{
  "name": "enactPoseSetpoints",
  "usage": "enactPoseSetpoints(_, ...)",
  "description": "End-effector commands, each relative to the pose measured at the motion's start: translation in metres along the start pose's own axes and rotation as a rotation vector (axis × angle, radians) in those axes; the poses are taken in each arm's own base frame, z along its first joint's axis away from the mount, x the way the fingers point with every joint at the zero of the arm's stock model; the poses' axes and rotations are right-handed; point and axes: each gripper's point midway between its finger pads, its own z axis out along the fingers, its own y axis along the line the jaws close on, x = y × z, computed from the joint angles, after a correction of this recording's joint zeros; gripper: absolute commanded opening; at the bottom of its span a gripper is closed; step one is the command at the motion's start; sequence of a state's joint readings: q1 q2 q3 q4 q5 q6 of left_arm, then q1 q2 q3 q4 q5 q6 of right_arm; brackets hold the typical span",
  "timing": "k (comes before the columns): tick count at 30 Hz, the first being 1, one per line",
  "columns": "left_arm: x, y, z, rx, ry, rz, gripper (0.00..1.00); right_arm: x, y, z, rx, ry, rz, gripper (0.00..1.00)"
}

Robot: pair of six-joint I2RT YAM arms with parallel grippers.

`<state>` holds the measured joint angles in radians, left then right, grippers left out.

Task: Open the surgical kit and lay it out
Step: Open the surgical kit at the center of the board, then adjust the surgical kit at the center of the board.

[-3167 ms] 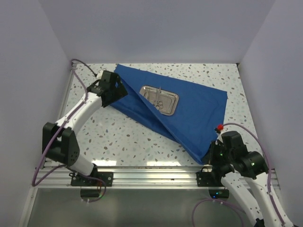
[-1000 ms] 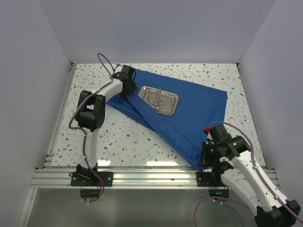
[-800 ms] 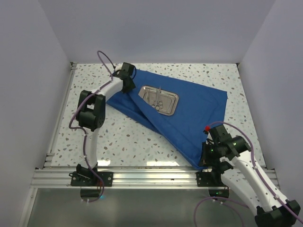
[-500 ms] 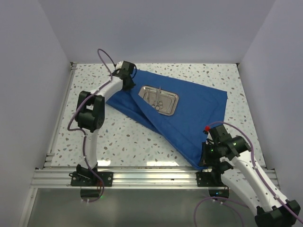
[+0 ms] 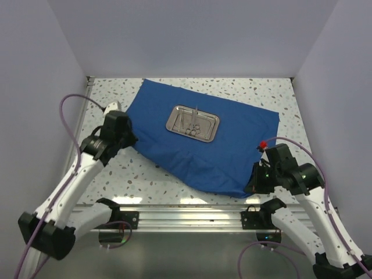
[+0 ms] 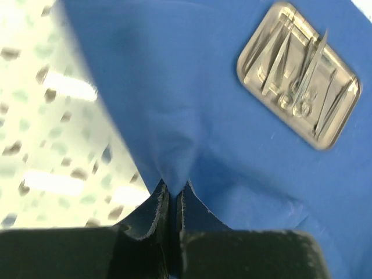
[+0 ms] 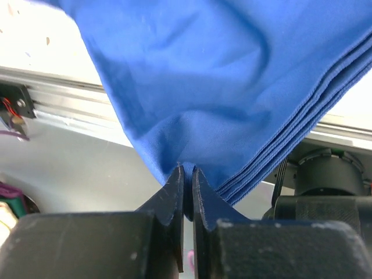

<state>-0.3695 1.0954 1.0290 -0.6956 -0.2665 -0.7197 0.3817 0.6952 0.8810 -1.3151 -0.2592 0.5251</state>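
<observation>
The surgical kit's royal-blue cloth lies spread over the speckled table. On it sits a shiny steel tray holding slim silver instruments. My left gripper is shut on the cloth's left edge, and in the left wrist view a fold of the cloth rises out of the pinched fingertips, with the tray and its instruments beyond. My right gripper pinches the near right corner; in the right wrist view the layered cloth hangs from its closed tips over the table's edge.
An aluminium rail runs along the near edge, with both arm bases bolted to it. Pale walls close in the table on the left, back and right. Bare speckled tabletop shows to the left and front of the cloth.
My left gripper closed on the cloth by the tray and pulled back to the left and nearer, drawing the folded flap open. The right gripper lifted its corner slightly.
</observation>
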Motion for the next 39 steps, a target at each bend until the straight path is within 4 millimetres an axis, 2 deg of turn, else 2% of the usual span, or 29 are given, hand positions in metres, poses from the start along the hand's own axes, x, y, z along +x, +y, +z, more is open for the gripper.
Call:
enactPoseSetpoints(1, 0.072, 0.043, -0.025, -0.055, 0.198, 0.001, 0.0, 0.05, -0.02, -0.025, 0.112, 0.172, 0.11, 0.08)
enactPoseSetpoints(2, 0.074, 0.044, -0.04, -0.013, 0.183, -0.02, 0.0, 0.05, -0.023, -0.025, 0.121, 0.158, 0.108, 0.24)
enactPoseSetpoints(3, 0.08, 0.048, -0.046, -0.01, 0.192, -0.039, 0.0, 0.051, -0.023, -0.024, 0.12, 0.154, 0.12, 0.43)
enactPoseSetpoints(4, 0.094, 0.059, -0.053, -0.032, 0.232, -0.04, 0.01, 0.051, -0.022, -0.025, 0.117, 0.145, 0.133, 0.72)
enactPoseSetpoints(6, 0.108, 0.07, -0.07, -0.032, 0.268, -0.054, 0.11, 0.049, -0.018, -0.029, 0.094, 0.103, 0.184, 0.96)
enactPoseSetpoints(8, 0.117, 0.078, -0.081, -0.045, 0.289, -0.061, 0.78, 0.045, -0.013, -0.033, 0.076, 0.07, 0.215, 0.98)
enactPoseSetpoints(9, 0.119, 0.083, -0.085, -0.059, 0.295, -0.067, 0.99, 0.037, -0.009, -0.041, 0.072, 0.027, 0.234, 0.98)
enactPoseSetpoints(11, 0.115, 0.092, -0.099, -0.091, 0.28, -0.068, 1.0, 0.023, -0.005, -0.05, 0.08, -0.035, 0.245, 0.98)
enactPoseSetpoints(13, 0.095, 0.09, -0.112, -0.084, 0.217, -0.084, 1.0, 0.0, -0.001, -0.061, 0.079, -0.14, 0.244, 0.98)
enactPoseSetpoints(15, 0.077, 0.089, -0.117, -0.097, 0.151, -0.087, 1.0, -0.022, 0.006, -0.06, 0.088, -0.171, 0.235, 0.99)
enactPoseSetpoints(16, 0.063, 0.083, -0.117, -0.09, 0.117, -0.089, 1.0, -0.03, 0.007, -0.057, 0.104, -0.172, 0.234, 0.98)
enactPoseSetpoints(18, 0.046, 0.083, -0.112, -0.127, 0.064, -0.073, 1.0, -0.047, 0.013, -0.049, 0.106, -0.178, 0.227, 0.98)
enactPoseSetpoints(19, 0.034, 0.074, -0.102, -0.128, 0.044, -0.055, 1.0, -0.056, 0.016, -0.039, 0.13, -0.144, 0.231, 0.98)
enactPoseSetpoints(21, 0.022, 0.07, -0.085, -0.151, 0.018, 0.022, 1.0, -0.079, 0.024, -0.028, 0.128, -0.161, 0.213, 0.98)
enactPoseSetpoints(22, 0.012, 0.059, -0.064, -0.158, 0.01, 0.051, 1.0, -0.089, 0.024, -0.017, 0.161, -0.136, 0.213, 0.98)
enactPoseSetpoints(24, 0.0, 0.051, -0.041, -0.161, 0.008, 0.139, 1.0, -0.119, 0.02, -0.008, 0.201, -0.175, 0.213, 0.98)
enactPoseSetpoints(25, -0.015, 0.048, -0.017, -0.179, 0.006, 0.134, 1.0, -0.134, 0.007, 0.004, 0.241, -0.152, 0.267, 0.98)
enactPoseSetpoints(26, -0.018, 0.043, -0.005, -0.149, 0.03, 0.134, 1.0, -0.143, 0.006, 0.009, 0.217, -0.137, 0.296, 0.98)
enactPoseSetpoints(27, -0.041, 0.053, 0.011, -0.151, -0.01, 0.109, 1.0, -0.158, -0.001, 0.016, 0.206, -0.157, 0.334, 0.98)
enactPoseSetpoints(28, -0.044, 0.059, 0.031, -0.154, 0.02, 0.094, 1.0, -0.166, -0.012, 0.02, 0.217, -0.151, 0.379, 0.99)
enactPoseSetpoints(29, -0.048, 0.058, 0.042, -0.113, 0.033, 0.078, 1.0, -0.178, -0.034, 0.026, 0.262, -0.144, 0.453, 0.98)
enactPoseSetpoints(30, -0.069, 0.067, 0.053, -0.113, -0.013, 0.059, 1.0, -0.196, -0.051, 0.023, 0.328, -0.205, 0.464, 0.99)
enactPoseSetpoints(31, -0.066, 0.073, 0.073, -0.123, 0.026, 0.058, 1.0, -0.206, -0.064, 0.021, 0.38, -0.235, 0.48, 0.98)
enactPoseSetpoints(32, -0.07, 0.08, 0.084, -0.13, 0.038, 0.05, 1.0, -0.212, -0.078, 0.026, 0.442, -0.227, 0.486, 0.98)
enactPoseSetpoints(33, -0.074, 0.083, 0.095, -0.135, 0.041, 0.058, 1.0, -0.228, -0.092, 0.019, 0.518, -0.286, 0.474, 0.98)
enactPoseSetpoints(34, -0.075, 0.092, 0.115, -0.158, 0.076, 0.05, 0.99, -0.233, -0.1, 0.019, 0.553, -0.297, 0.48, 0.98)
enactPoseSetpoints(36, -0.078, 0.101, 0.134, -0.171, 0.096, 0.035, 0.97, -0.245, -0.127, 0.02, 0.639, -0.305, 0.516, 0.99)
enactPoseSetpoints(37, -0.075, 0.106, 0.151, -0.178, 0.122, 0.03, 0.97, -0.247, -0.14, 0.02, 0.671, -0.305, 0.546, 0.98)
enactPoseSetpoints(39, -0.073, 0.109, 0.167, -0.166, 0.141, 0.016, 0.96, -0.252, -0.159, 0.026, 0.719, -0.287, 0.573, 0.98)
